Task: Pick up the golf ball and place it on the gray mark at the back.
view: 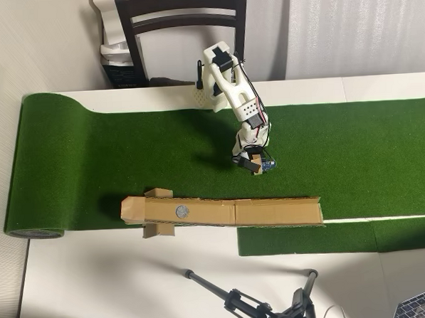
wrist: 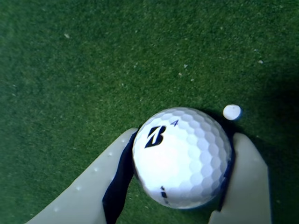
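In the wrist view a white dimpled golf ball [wrist: 182, 156] with a dark "B" print fills the lower middle, with a finger against each of its sides. My gripper [wrist: 180, 161] is shut on it over green turf. From overhead, the white arm reaches down onto the turf and my gripper [view: 252, 162] sits at its tip; the ball itself is hidden under it there. The gray mark [view: 181, 212], a small round disc, lies on the brown cardboard strip [view: 272, 213] to the lower left of the gripper.
A tiny white speck [wrist: 231, 112] lies on the turf just beyond the ball. The green turf mat [view: 127, 156] covers the table, rolled up at its left end. A dark chair [view: 184, 25] stands behind the arm, and a black tripod [view: 256, 303] lies at the front.
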`<action>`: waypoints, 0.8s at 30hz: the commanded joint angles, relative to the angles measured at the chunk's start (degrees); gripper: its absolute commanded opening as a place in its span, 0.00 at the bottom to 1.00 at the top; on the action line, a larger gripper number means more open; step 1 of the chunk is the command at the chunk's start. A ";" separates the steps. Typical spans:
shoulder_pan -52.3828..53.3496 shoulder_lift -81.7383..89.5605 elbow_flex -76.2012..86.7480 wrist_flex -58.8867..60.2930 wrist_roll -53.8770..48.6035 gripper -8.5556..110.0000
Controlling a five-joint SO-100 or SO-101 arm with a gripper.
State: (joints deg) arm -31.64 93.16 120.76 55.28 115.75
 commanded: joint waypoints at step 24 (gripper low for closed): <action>22.24 10.55 -42.28 29.27 -5.19 0.20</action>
State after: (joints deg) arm -14.50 97.12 89.12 83.85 114.96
